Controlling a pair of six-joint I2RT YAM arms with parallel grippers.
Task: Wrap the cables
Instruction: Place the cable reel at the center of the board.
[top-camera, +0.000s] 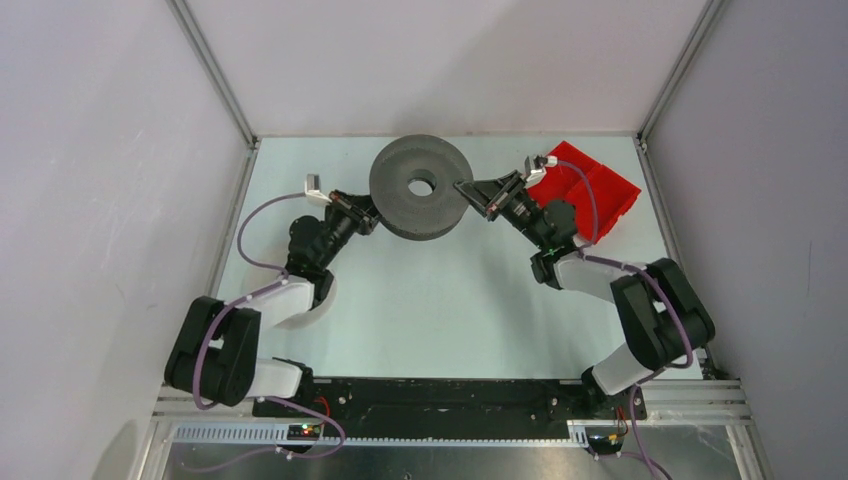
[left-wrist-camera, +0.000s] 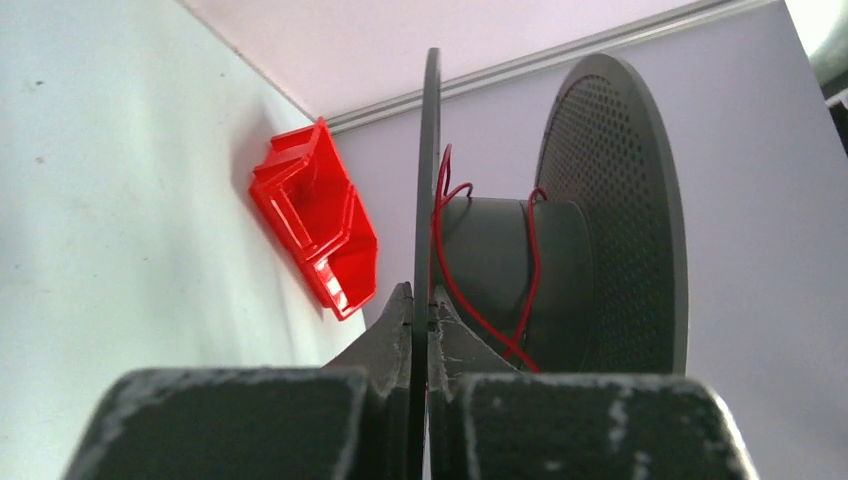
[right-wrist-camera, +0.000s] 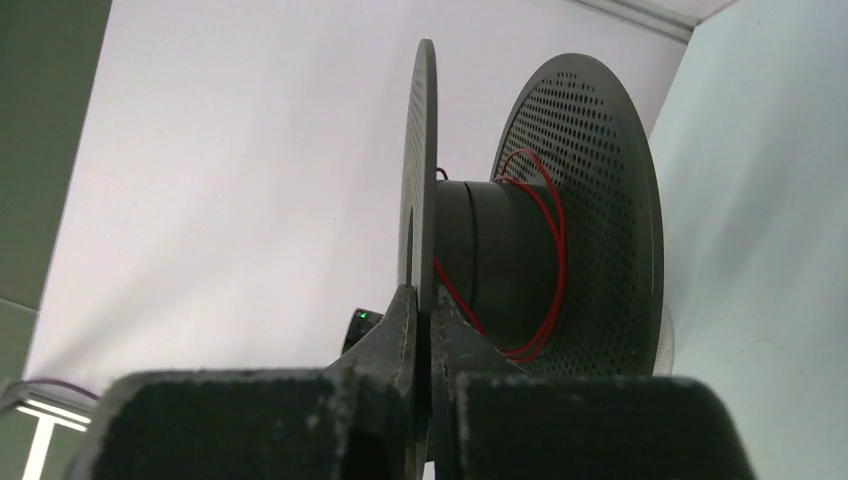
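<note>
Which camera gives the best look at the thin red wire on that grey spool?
The right wrist view: the red wire loops plainly round the spool core. The left wrist view shows a few strands of it. From the top view only the spool's upper disc shows; the wire is hidden.

No text, label, brand, number or sign can be read in any of the views. The dark grey spool (top-camera: 395, 190) at the far middle of the counter (top-camera: 440, 300) shows only plain and perforated flange faces. The red bin (top-camera: 615, 195) at the far right carries no marking that can be made out.
</note>
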